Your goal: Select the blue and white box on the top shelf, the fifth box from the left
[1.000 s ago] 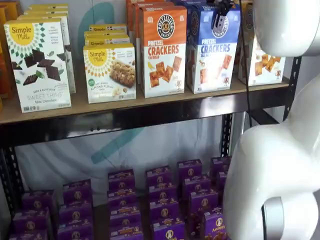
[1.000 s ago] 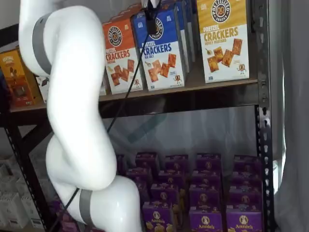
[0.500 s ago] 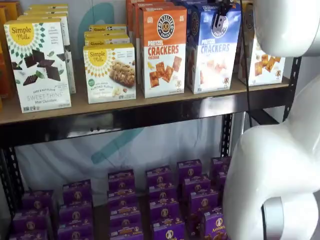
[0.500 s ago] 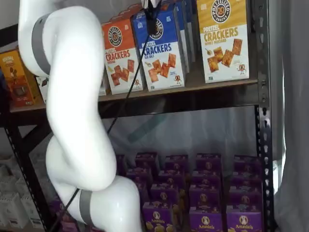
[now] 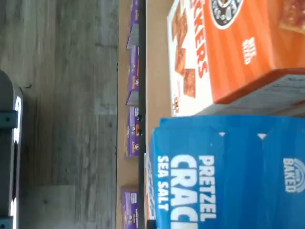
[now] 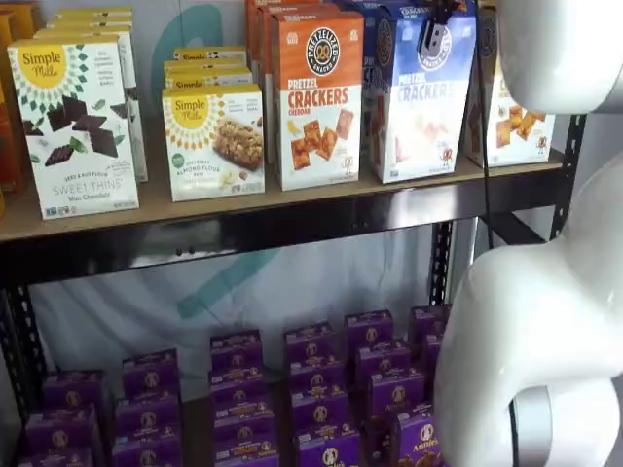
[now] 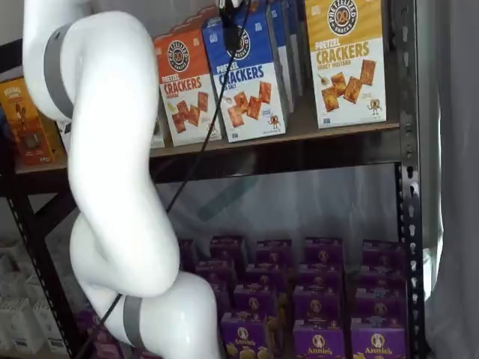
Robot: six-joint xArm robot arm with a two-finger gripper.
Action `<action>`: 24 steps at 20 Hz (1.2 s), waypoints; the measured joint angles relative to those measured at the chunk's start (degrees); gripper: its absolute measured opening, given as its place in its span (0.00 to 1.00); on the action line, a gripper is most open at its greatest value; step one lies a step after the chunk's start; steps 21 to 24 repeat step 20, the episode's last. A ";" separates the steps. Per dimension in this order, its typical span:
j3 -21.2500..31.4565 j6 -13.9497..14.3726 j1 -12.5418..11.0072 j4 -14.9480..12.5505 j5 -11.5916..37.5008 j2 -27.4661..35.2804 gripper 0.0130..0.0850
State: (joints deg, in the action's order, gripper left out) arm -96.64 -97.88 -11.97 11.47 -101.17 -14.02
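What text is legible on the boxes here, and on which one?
"PRETZEL CRACKERS", "SEA SALT": the blue and white box.
"PRETZEL CRACKERS": orange box.
"PRETZEL CRACKERS": yellow-topped box.
"Simple Mills", "SWEET THINS": white box.
"Simple Mills": yellow-topped bar box.
"Annie's": purple boxes.
Flavour lines on the orange and yellow-topped boxes: "CHEDDAR" and "HONEY MUSTARD". Most fine print: too small.

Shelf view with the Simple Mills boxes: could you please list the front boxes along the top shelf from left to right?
Along the top shelf: Simple Mills Sweet Thins box → Simple Mills almond flour bars box → orange and white pretzel crackers box → the blue and white box, tilted, with the gripper at its top.
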 joint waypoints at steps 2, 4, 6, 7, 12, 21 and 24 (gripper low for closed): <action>-0.03 -0.14 -0.28 -0.06 -1.32 -0.63 0.61; 0.26 -0.26 -0.38 -0.45 -2.70 -1.62 0.61; 0.63 -0.34 -0.59 -0.41 -3.89 -2.48 0.61; 1.02 -0.40 -0.75 -0.34 -4.61 -3.19 0.61; 3.36 -1.01 -1.46 -0.64 -7.26 -6.59 0.61; 8.26 -2.55 -2.54 -1.96 -8.76 -11.69 0.61; 8.26 -2.55 -2.54 -1.96 -8.76 -11.69 0.61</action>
